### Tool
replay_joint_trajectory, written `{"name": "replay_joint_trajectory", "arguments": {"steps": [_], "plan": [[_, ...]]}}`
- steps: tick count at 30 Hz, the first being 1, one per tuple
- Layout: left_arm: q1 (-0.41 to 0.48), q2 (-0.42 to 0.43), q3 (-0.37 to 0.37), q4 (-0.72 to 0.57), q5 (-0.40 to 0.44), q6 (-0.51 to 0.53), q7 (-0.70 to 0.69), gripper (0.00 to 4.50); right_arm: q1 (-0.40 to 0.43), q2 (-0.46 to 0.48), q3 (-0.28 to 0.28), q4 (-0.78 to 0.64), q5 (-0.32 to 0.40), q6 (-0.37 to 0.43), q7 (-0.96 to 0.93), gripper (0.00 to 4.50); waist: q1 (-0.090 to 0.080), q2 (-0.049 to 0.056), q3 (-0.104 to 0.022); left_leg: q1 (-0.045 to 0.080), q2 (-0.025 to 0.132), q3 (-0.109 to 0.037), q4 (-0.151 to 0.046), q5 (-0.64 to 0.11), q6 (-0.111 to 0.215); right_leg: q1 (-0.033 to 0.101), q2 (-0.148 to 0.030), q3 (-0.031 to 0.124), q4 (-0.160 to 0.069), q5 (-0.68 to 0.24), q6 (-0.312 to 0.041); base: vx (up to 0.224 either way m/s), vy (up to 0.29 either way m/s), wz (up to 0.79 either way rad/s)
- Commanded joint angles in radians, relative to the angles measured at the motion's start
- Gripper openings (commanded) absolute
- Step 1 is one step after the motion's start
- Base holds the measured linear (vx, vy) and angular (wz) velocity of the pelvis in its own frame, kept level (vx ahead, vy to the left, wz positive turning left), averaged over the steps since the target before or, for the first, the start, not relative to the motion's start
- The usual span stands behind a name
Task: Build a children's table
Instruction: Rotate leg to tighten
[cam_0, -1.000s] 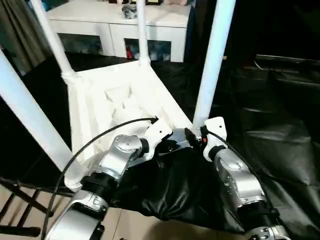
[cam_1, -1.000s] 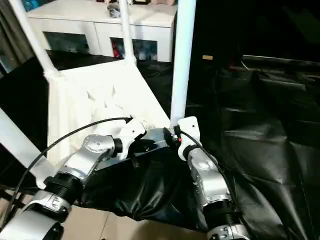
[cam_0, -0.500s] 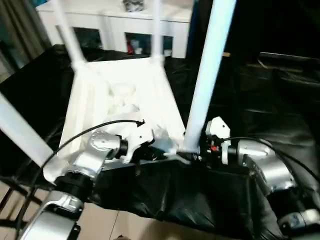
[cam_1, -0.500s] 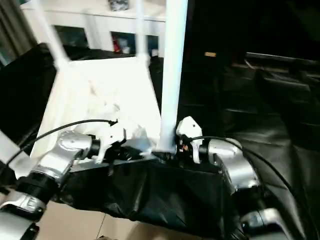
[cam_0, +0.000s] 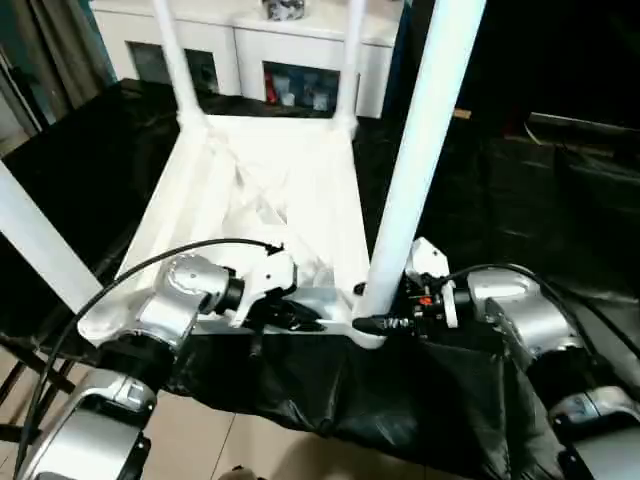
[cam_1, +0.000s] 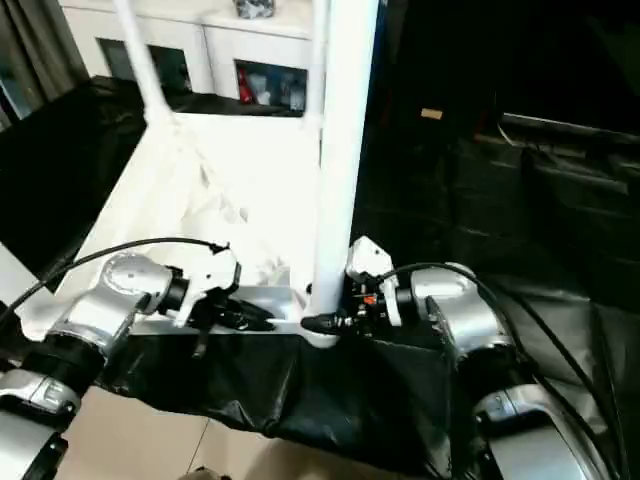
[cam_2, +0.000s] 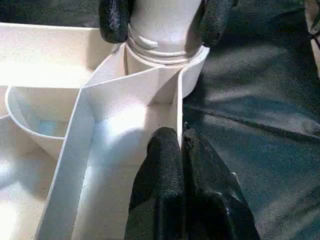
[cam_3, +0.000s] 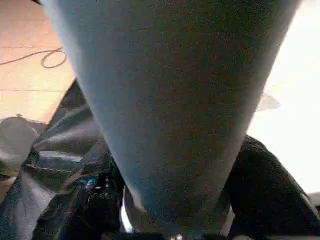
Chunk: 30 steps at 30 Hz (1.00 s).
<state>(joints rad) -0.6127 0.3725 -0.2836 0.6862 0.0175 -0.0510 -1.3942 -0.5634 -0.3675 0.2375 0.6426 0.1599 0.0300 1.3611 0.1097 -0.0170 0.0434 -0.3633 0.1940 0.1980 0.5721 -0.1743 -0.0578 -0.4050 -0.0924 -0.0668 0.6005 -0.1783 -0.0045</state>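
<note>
Your tabletop (cam_0: 270, 190) lies upside down on the black table (cam_0: 560, 200), four legs up, its near edge at the table's front. Your right gripper (cam_2: 160, 22) straddles the near right leg (cam_0: 420, 150) just above its corner socket (cam_2: 165, 65), one finger on each side (both against the leg, in the left wrist view). Your left gripper (cam_2: 181, 165) has its fingers closed on the tabletop's thin outer rim beside that socket, one on each side.
</note>
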Motion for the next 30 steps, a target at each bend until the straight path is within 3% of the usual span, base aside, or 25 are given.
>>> {"name": "replay_joint_trajectory", "arguments": {"steps": [1, 6, 7, 9, 10, 11, 12, 14, 15, 17, 19, 21, 22, 24, 29, 30], "plan": [[-0.011, -0.011, -0.02, 0.035, 0.001, -0.004, -0.003, 0.0, -0.015, 0.015, 0.026, 0.02, -0.003, -0.014, 0.026, 2.48, 0.006, -0.006, -0.059, 0.012, 0.044, -0.013, -0.059, -0.21, 0.051, 0.045, -0.06, 0.042, -0.06, -0.196, -0.24, 0.0, 0.0, 0.0], [-0.016, -0.047, 0.013, 0.045, -0.001, 0.019, 0.109, 0.0, 0.036, 0.049, -0.033, -0.023, 0.012, 0.012, -0.13, 2.27, 0.005, -0.007, -0.053, 0.011, 0.044, -0.014, -0.065, -0.243, 0.034, 0.045, -0.059, 0.043, -0.066, -0.23, -0.233, 0.0, 0.0, 0.0], [-0.016, -0.058, 0.02, 0.041, 0.007, 0.03, 0.153, 0.0, 0.056, 0.06, -0.049, -0.042, 0.003, 0.011, -0.196, 2.22, 0.002, -0.012, -0.051, 0.013, 0.042, -0.017, -0.068, -0.278, 0.021, 0.045, -0.062, 0.043, -0.071, -0.298, -0.214, 0.0, 0.0, 0.0], [-0.006, -0.079, 0.029, 0.015, 0.015, 0.052, 0.214, 0.0, 0.108, 0.085, -0.078, -0.099, -0.031, 0.03, -0.348, 2.15, 0.003, -0.012, -0.05, 0.019, 0.041, -0.022, -0.07, -0.305, 0.001, 0.041, -0.067, 0.045, -0.082, -0.388, -0.177, 0.0, 0.0, 0.0], [0.005, -0.091, 0.032, -0.01, 0.021, 0.062, 0.252, 0.0, 0.145, 0.101, -0.094, -0.144, -0.049, 0.057, -0.435, 2.07, -0.001, -0.013, -0.046, 0.014, 0.041, -0.025, -0.077, -0.308, -0.008, 0.043, -0.063, 0.046, -0.085, -0.41, -0.156, 0.0, 0.0, 0.0], [0.005, -0.091, 0.032, -0.01, 0.021, 0.062, 0.252, 0.0, 0.145, 0.101, -0.094, -0.144, -0.049, 0.057, -0.435, 2.02, -0.001, -0.011, -0.047, 0.016, 0.041, -0.026, -0.077, -0.315, -0.012, 0.041, -0.063, 0.045, -0.086, -0.42, -0.15, 0.0, 0.0, 0.0], [0.026, -0.108, 0.033, -0.052, 0.018, 0.083, 0.272, 0.0, 0.195, 0.124, -0.114, -0.221, -0.068, 0.107, -0.524, 1.99, -0.005, -0.008, -0.047, 0.019, 0.042, -0.027, -0.079, -0.328, -0.018, 0.038, -0.063, 0.048, -0.087, -0.422, -0.143, 0.0, 0.0, 0.0], [0.048, -0.121, 0.028, -0.092, 0.016, 0.098, 0.281, 0.0, 0.247, 0.149, -0.129, -0.307, -0.071, 0.157, -0.579, 1.97, -0.007, -0.014, -0.049, 0.017, 0.039, -0.026, -0.079, -0.329, -0.012, 0.039, -0.061, 0.048, -0.088, -0.414, -0.133, 0.0, 0.0, 0.0], [0.048, -0.121, 0.028, -0.092, 0.016, 0.098, 0.281, 0.0, 0.247, 0.149, -0.129, -0.307, -0.071, 0.157, -0.579, 1.97, -0.007, -0.009, -0.051, 0.019, 0.04, -0.025, -0.079, -0.328, -0.008, 0.037, -0.06, 0.048, -0.09, -0.402, -0.131, 0.0, 0.0, 0.0], [0.084, -0.134, 0.006, -0.147, 0.017, 0.111, 0.296, 0.0, 0.335, 0.187, -0.123, -0.464, -0.073, 0.219, -0.646, 1.97, -0.007, 0.001, -0.051, 0.019, 0.04, -0.025, -0.08, -0.317, -0.005, 0.038, -0.057, 0.049, -0.087, -0.355, -0.138, 0.0, 0.0, 0.0], [0.089, -0.135, 0.002, -0.152, 0.016, 0.112, 0.298, 0.0, 0.349, 0.189, -0.114, -0.489, -0.071, 0.225, -0.658, 1.96, -0.007, -0.002, -0.054, 0.018, 0.041, -0.024, -0.081, -0.298, -0.001, 0.04, -0.055, 0.049, -0.083, -0.296, -0.145, 0.0, 0.0, 0.0], [0.092, -0.129, -0.009, -0.148, 0.019, 0.098, 0.287, 0.0, 0.367, 0.194, -0.104, -0.528, -0.041, 0.237, -0.658, 1.96, -0.008, 0.002, -0.056, 0.016, 0.037, -0.021, -0.079, -0.274, 0.007, 0.043, -0.053, 0.049, -0.08, -0.24, -0.162, 0.0, 0.0, 0.0], [0.091, -0.122, -0.016, -0.144, 0.022, 0.088, 0.269, 0.0, 0.368, 0.19, -0.101, -0.538, -0.033, 0.241, -0.652, 2.31, -0.009, 0.01, -0.055, 0.016, 0.036, -0.02, -0.078, -0.278, 0.008, 0.042, -0.053, 0.049, -0.083, -0.231, -0.165, 0.0, 0.0, 0.0], [0.085, -0.118, -0.014, -0.132, 0.018, 0.078, 0.255, 0.0, 0.364, 0.17, -0.098, -0.537, -0.031, 0.244, -0.627, 2.66, -0.008, 0.008, -0.057, 0.015, 0.036, -0.02, -0.076, -0.266, 0.01, 0.047, -0.053, 0.048, -0.079, -0.212, -0.171, 0.0, 0.0, 0.0], [0.068, -0.103, -0.012, -0.112, 0.01, 0.049, 0.199, 0.0, 0.372, 0.07, -0.095, -0.577, -0.024, 0.258, -0.511, 2.99, -0.002, 0.011, -0.056, 0.015, 0.038, -0.019, -0.073, -0.258, 0.025, 0.05, -0.055, 0.049, -0.078, -0.205, -0.177, 0.0, 0.0, 0.0], [0.055, -0.096, -0.017, -0.09, 0.006, 0.027, 0.164, 0.0, 0.388, -0.011, -0.117, -0.607, 0.01, 0.248, -0.414, 2.99, -0.001, 0.01, -0.055, 0.015, 0.038, -0.019, -0.074, -0.259, 0.024, 0.049, -0.056, 0.048, -0.078, -0.211, -0.179, 0.0, 0.0, 0.0]]}}
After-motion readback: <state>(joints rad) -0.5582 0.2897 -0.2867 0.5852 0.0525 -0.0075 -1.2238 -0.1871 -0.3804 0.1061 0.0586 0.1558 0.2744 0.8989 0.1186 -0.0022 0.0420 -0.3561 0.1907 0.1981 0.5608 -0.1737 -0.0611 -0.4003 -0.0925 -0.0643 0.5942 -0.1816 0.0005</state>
